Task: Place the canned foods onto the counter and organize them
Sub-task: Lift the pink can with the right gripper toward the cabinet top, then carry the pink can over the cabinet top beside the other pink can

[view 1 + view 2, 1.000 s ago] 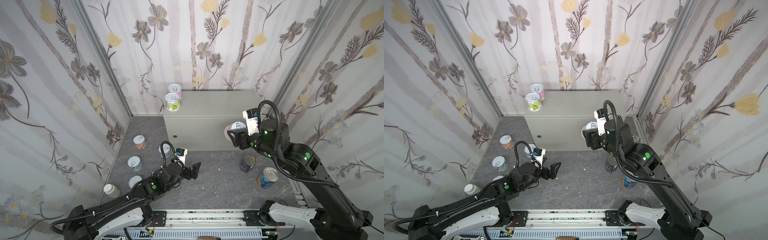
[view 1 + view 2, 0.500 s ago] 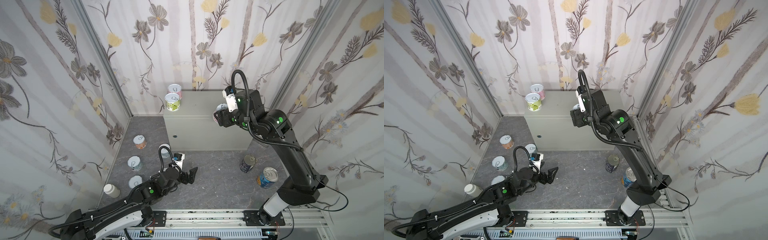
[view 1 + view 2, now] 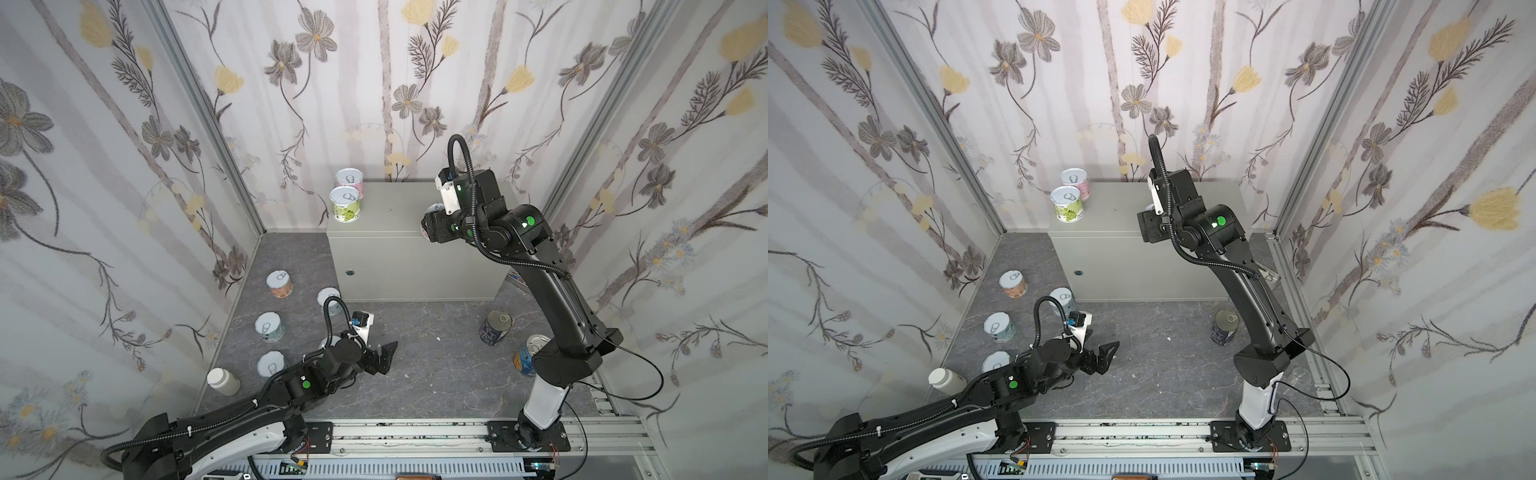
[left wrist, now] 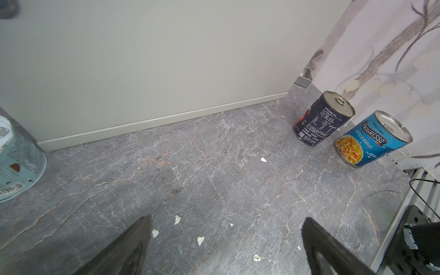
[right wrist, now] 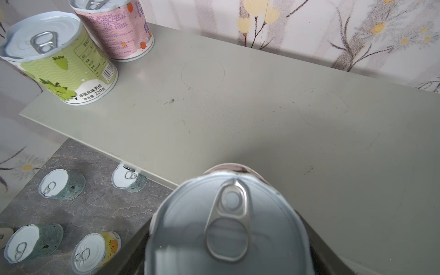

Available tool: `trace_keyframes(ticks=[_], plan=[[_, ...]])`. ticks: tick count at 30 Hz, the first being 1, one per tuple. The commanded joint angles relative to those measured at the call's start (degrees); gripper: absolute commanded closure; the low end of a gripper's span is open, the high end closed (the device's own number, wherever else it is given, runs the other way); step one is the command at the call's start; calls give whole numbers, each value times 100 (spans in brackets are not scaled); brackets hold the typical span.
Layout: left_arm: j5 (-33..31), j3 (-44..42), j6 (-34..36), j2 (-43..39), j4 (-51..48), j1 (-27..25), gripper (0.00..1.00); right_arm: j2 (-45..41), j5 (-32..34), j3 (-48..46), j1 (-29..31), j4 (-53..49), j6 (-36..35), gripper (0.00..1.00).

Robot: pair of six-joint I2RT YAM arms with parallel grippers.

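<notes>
A can (image 5: 228,214) is clamped in the right gripper (image 3: 429,219) above the counter (image 3: 390,216). The left gripper (image 4: 227,219) is spread wide, empty, over the floor (image 4: 214,166).

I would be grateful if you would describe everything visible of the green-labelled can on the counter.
The green can is short, with a pale metal pull-tab lid and a light green label showing fruit drawings, print and a barcode. It stands upright at the left edge of the counter, close beside the pink can; whether they touch is unclear. Nothing else touches it.
</notes>
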Motion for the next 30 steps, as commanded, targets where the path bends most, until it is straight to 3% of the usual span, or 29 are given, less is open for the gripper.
trace_keyframes(ticks=[1,10,18,27,30], plan=[[-30,-13,-79,40,249,-7,0,88,-27,44,-68,548,-7,46],[-20,82,-44,280,276,-28,0,280,-238,45,-349,814,-3,44],[-8,197,-18,559,328,-27,0,460,-364,44,-462,1037,-81,34],[-37,235,-44,696,337,-27,0,746,-739,36,-492,1389,-82,33],[-30,253,-53,724,337,-27,0,820,-918,42,-492,1523,-82,28]])
